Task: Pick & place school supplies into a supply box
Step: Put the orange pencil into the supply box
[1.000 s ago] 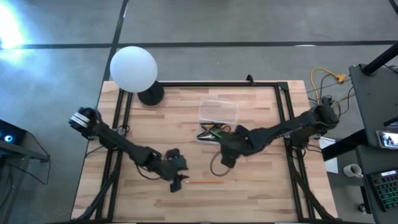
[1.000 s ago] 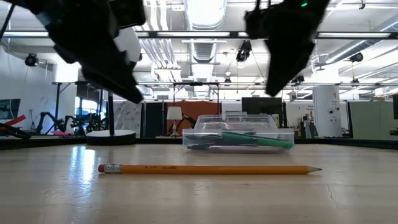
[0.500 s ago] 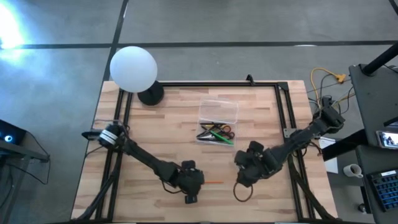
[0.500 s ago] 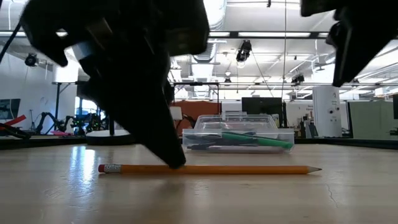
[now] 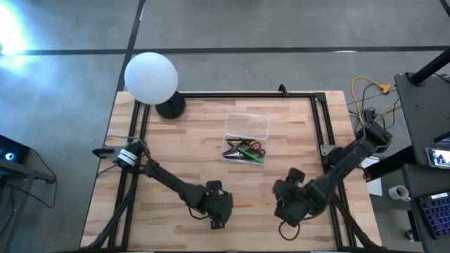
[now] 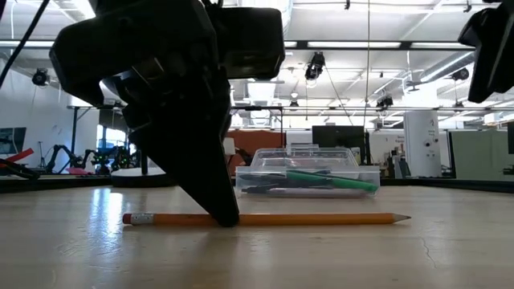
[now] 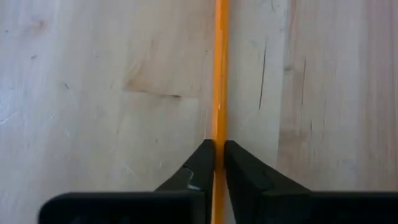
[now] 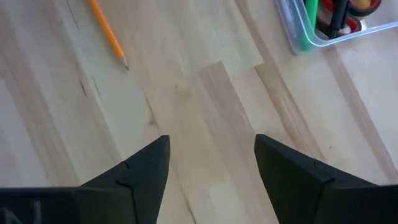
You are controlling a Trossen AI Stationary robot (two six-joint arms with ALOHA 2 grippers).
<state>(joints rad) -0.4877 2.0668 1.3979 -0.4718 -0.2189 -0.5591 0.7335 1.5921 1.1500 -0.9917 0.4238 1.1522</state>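
Left gripper (image 7: pixel 215 152) clenched on orange pencil (image 7: pixel 219 68), lower centre of the table (image 5: pixel 176 140); right gripper (image 8: pixel 211 152) released, lower right.

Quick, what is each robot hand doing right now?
Left tool: closed on the orange pencil, which lies on the table.
Right tool: open, holding nothing.

Hidden and cut-off parts

In the high view most of the orange pencil (image 5: pixel 242 205) is covered by the left gripper (image 5: pixel 216 213). In the low view the right gripper (image 6: pixel 490 48) is cut off by the edge. The clear supply box (image 8: pixel 329 25) is cropped in the right wrist view, and its contents cannot be sorted out.
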